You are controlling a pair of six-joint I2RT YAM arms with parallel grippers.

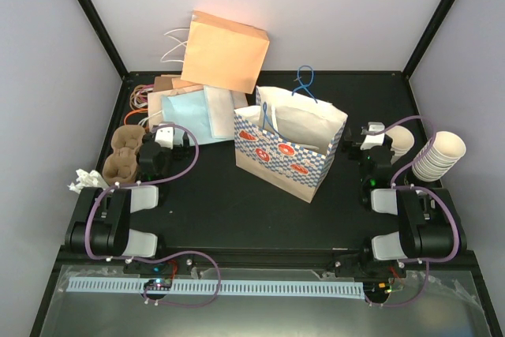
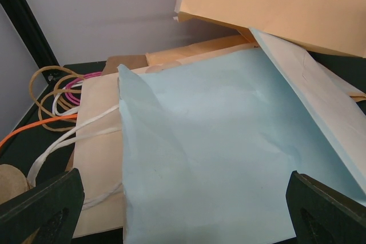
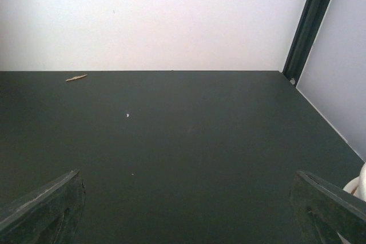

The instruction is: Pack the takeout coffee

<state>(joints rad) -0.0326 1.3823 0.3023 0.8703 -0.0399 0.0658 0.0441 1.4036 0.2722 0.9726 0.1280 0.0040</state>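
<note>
Top external view: black worktop (image 1: 229,211) holds everything. The biggest item is the pile of flat paper bags (image 1: 197,112) at 11 o'clock, with a tan bag (image 1: 229,49) leaning on the back wall above it and a light blue bag (image 1: 193,120) on top of the kraft ones. The blue-checked bag (image 1: 288,144) stands upright at centre, mouth open, blue handle up. A nested cup stack (image 1: 438,155) lies at 3 o'clock near the right edge. Pulp cup carriers (image 1: 126,151) sit at 9 o'clock, touching the left arm's head. The takeout cup (image 1: 402,141) is at 3 o'clock, between the right arm's head and the nested stack, just beside both; it looks tipped over, hard to tell. Crumpled napkin (image 1: 83,179) at 8 o'clock by the left edge. In the left wrist view the left fingers (image 2: 46,204) are spread wide, nothing between them, aimed at the light blue bag, with loose bag handles (image 2: 54,92) at 9 o'clock. In the right wrist view the right fingers (image 3: 43,204) are spread wide over bare worktop, gripping nothing; a white rim sliver (image 3: 359,182) shows at 4 o'clock, cup or stack unclear.
</note>
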